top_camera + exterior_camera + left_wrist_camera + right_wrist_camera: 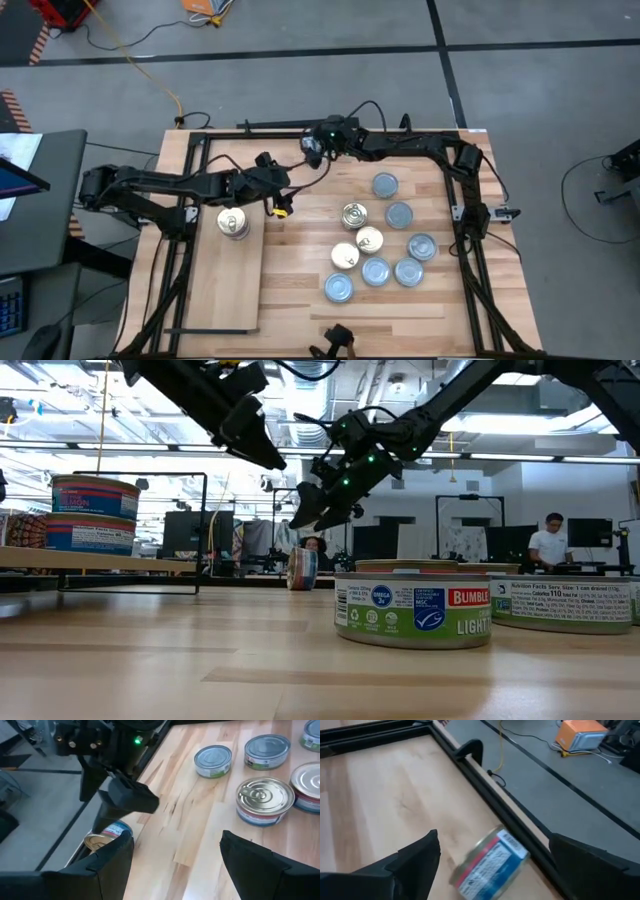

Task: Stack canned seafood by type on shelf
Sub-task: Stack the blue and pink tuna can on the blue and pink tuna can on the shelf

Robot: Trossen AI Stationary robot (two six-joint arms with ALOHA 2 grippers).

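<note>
Middle of the tabletop (pixel 300 300): loose tins (pixel 375 270) clustered right of centre, mix of gold and blue-silver tops, none gripped; the shelf (pixel 225 290) lies flat on the left with a two-high stack (pixel 233 222) at its far end. Left hand (pixel 283 205) hovers mid-tabletop just right of that stack, fingers well apart, holding nothing. Farthest back, the right hand (pixel 312 150) hangs over the far edge with fingers spread wide and empty, and one tin on its side (pixel 490 865) lies against the black frame rail (pixel 515 827) between its fingertips.
</note>
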